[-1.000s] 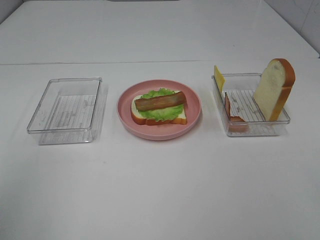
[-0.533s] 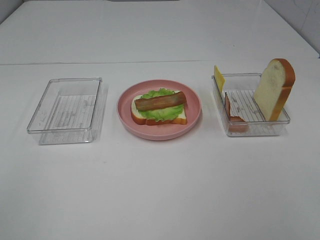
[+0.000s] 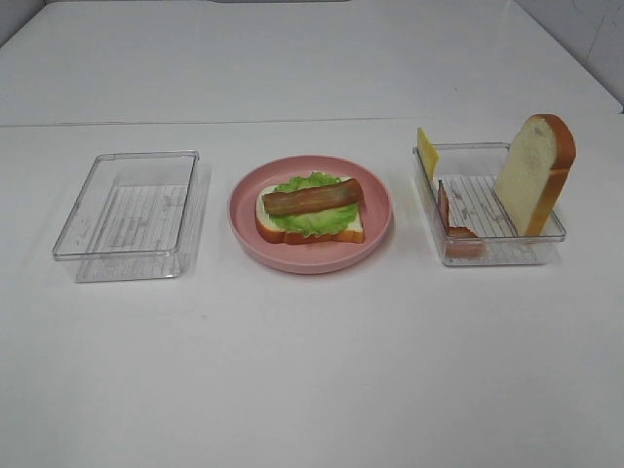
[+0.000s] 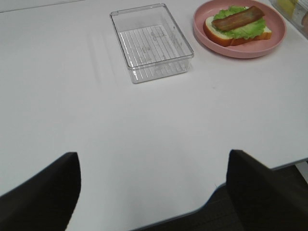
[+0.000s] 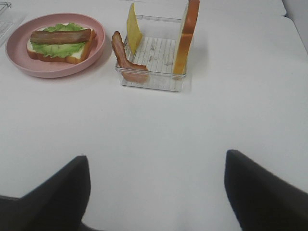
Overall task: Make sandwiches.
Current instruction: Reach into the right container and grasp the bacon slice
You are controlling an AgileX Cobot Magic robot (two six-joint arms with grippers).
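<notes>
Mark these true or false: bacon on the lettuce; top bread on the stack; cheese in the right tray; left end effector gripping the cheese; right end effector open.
1. A bacon strip lies on the lettuce on the pink plate. True.
2. A top bread slice covers the stack. False: the second bread slice stands on edge in the right tray.
3. The cheese square stands in the right tray. True.
4. The left end effector grips the cheese square. False: it is open, holds nothing, and sits well back from the trays.
5. The right end effector is open. True.
</notes>
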